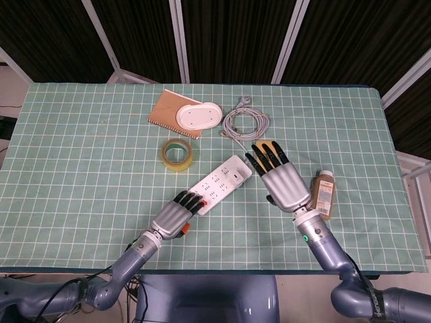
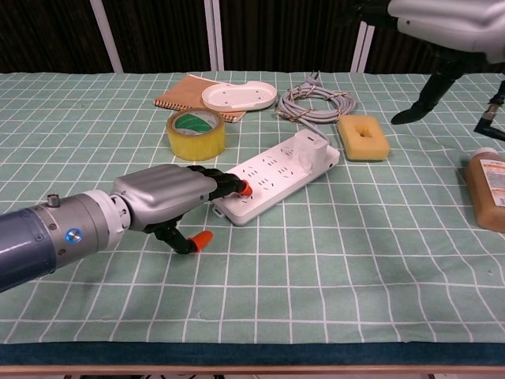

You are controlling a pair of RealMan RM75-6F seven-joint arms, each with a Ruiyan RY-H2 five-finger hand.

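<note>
the white power strip (image 1: 219, 184) lies slantwise near the middle of the green checked surface (image 1: 81, 161), its long axis running from about 7 o'clock to 1 o'clock in the head view, with a white plug adapter (image 2: 308, 150) seated at its far end. the left hand (image 1: 176, 212) sits at the strip's 7 o'clock end, palm down, its fingers (image 2: 229, 184) stretched forward and lying close together, the orange tips resting on the near corner of the strip; it grips nothing, and its thumb hangs below beside the strip. the right hand (image 1: 280, 176) hovers at about 3 o'clock of the strip's far end, raised above the surface, flat with the fingers (image 1: 268, 153) spread apart and holding nothing; in the chest view only its underside shows at the top right. under its fingertips lies the yellow sponge (image 2: 363, 136), just at 3 o'clock of the adapter. a brown bottle (image 1: 322, 194) lies on its side at 3 o'clock of the right hand, near the wrist. at 10 o'clock of the strip stands a roll of yellow tape (image 1: 178, 154), near but apart from it. further off at 12 o'clock a coiled grey cable (image 1: 244, 122) lies beside a white oval dish (image 1: 198, 116), which rests on a brown notebook (image 1: 166, 111).
</note>
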